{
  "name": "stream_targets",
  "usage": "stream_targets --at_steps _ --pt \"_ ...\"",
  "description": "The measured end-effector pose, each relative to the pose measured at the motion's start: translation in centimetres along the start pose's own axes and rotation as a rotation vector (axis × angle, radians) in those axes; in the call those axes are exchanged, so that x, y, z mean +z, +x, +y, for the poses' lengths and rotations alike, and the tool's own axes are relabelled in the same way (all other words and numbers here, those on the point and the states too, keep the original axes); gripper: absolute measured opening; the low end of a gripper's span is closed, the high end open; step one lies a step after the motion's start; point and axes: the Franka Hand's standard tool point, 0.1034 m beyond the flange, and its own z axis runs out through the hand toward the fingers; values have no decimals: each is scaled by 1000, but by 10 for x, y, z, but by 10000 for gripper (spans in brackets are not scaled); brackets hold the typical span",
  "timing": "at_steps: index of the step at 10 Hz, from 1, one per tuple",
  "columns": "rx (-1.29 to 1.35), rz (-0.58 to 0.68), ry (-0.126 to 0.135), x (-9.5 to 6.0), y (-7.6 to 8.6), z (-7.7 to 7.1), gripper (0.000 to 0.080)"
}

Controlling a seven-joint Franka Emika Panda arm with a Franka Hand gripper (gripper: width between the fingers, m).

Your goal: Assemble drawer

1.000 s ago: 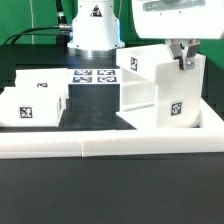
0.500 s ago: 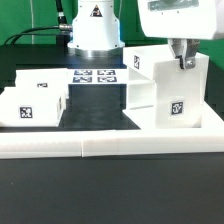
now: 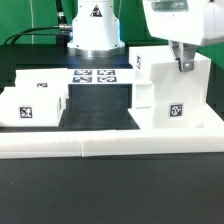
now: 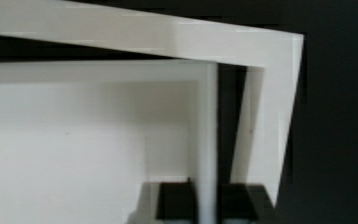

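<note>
The top edge of the exterior view cuts off the arm above the claw (image 3: 183, 66), and its tips are too small to tell if they squeeze the tall box (image 3: 165, 95). The box hides part of the marker board (image 3: 95, 76). The wrist view is blurry.

Looking in from the exterior cam: the housing (image 3: 170, 90) stands at the exterior view's right, just behind the border wall (image 3: 100, 146) that runs across the front of the table (image 3: 110, 200). A tray (image 3: 35, 105) sits at the far left, well apart from the housing. The marker board (image 3: 98, 76) lies flat between them, further back, with the arm's base (image 3: 95, 30) behind it. A lower part (image 3: 146, 100) sticks out of the housing's left side. It's probably a second tray partly inside, but it's hard to tell from here. The gripper (image 3: 183, 64) is at the housing's top edge, fingers (image 4: 176, 200) clamped either side of one wall.
</note>
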Motion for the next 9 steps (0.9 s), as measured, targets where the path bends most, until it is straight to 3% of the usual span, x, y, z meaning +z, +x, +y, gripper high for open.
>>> stream_targets --at_steps 3,7,9 --pt "3 -1 3 1 0 -3 44" --pt "99 1 38 4 5 -38 44" --pt "120 5 30 4 6 -41 44"
